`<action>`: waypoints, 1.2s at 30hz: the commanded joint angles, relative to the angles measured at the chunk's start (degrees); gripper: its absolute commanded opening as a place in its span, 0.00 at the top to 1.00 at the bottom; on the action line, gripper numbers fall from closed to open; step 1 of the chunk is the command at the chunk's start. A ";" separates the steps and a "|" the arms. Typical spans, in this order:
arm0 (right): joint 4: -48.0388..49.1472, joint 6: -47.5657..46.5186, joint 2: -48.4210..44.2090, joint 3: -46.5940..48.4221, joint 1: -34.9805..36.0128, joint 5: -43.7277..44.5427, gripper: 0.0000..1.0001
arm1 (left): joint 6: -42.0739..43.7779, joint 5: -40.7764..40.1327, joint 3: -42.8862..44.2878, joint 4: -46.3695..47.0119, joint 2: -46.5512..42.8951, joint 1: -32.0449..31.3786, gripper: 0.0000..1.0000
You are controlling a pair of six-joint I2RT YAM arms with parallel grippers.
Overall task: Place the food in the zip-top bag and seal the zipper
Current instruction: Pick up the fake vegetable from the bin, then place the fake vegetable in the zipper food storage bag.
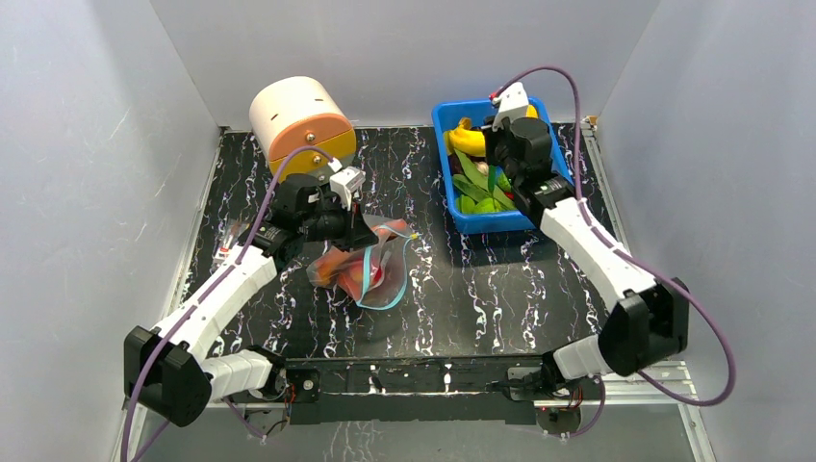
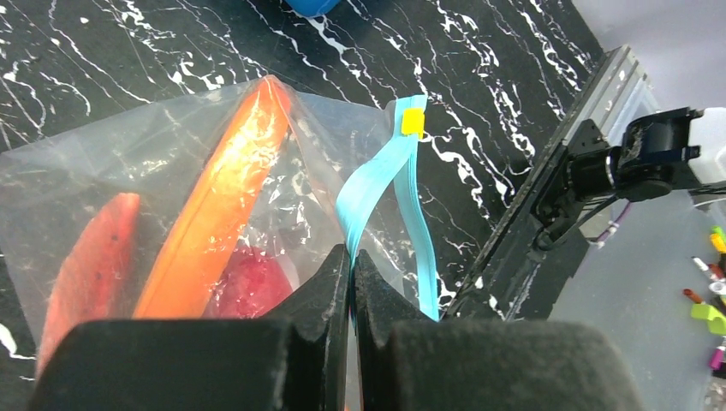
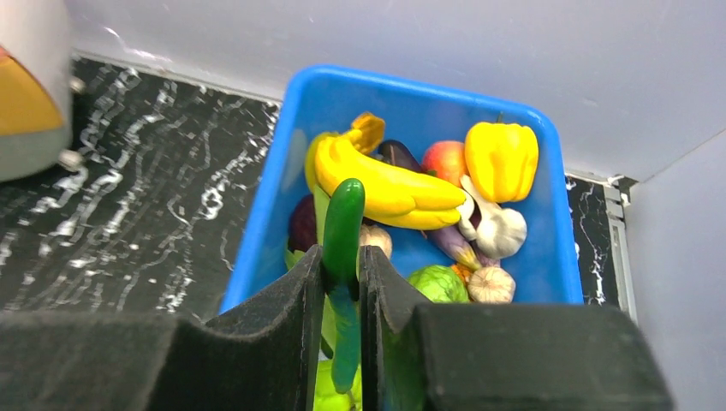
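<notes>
The clear zip-top bag (image 1: pixel 358 272) lies left of the table's centre with orange and red food (image 2: pixel 231 193) inside. My left gripper (image 2: pixel 352 257) is shut on the bag's mouth edge at the teal zipper (image 2: pixel 377 184), whose two strips stand apart below a yellow slider (image 2: pixel 413 122). Over the blue bin (image 3: pixel 411 94), my right gripper (image 3: pixel 341 257) is shut on a long green vegetable (image 3: pixel 343 218) that stands upright between the fingers. More food lies in the bin: a banana (image 3: pixel 385 184), a yellow pepper (image 3: pixel 501 158) and garlic bulbs (image 3: pixel 503 229).
A white and orange cylinder (image 1: pixel 300 120) lies at the back left, close behind the left arm. The blue bin (image 1: pixel 445 144) sits at the back right against the wall. A black rail (image 2: pixel 548 214) runs along the table's near edge. Grey walls close in three sides.
</notes>
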 commanded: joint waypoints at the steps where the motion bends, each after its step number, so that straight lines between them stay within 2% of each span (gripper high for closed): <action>1: 1.16 5.26 -6.85 -0.72 0.69 -3.96 1.00 | -3.29 3.14 3.39 -0.20 0.57 -0.12 1.00; 9: -1.25 10.32 -14.73 -3.34 3.27 -11.41 1.00 | -9.09 0.01 4.22 -0.48 -0.53 -0.12 1.00; 18: 1.47 15.28 -20.66 -7.76 11.49 -19.86 1.00 | -13.26 -3.44 6.67 -2.05 -0.32 -0.12 1.00; 25: 12.98 19.08 -25.78 -13.54 15.84 -25.78 1.00 | -14.60 -3.64 8.84 -3.82 0.99 -0.15 1.00; 31: 18.03 18.93 -27.35 -15.41 17.60 -28.24 1.00 | -19.21 -3.80 7.37 -1.47 -0.41 -0.12 1.00; 36: 20.70 23.71 -25.89 -15.57 19.35 -28.58 1.00 | -21.07 -3.96 7.22 -0.88 -0.92 -0.12 1.00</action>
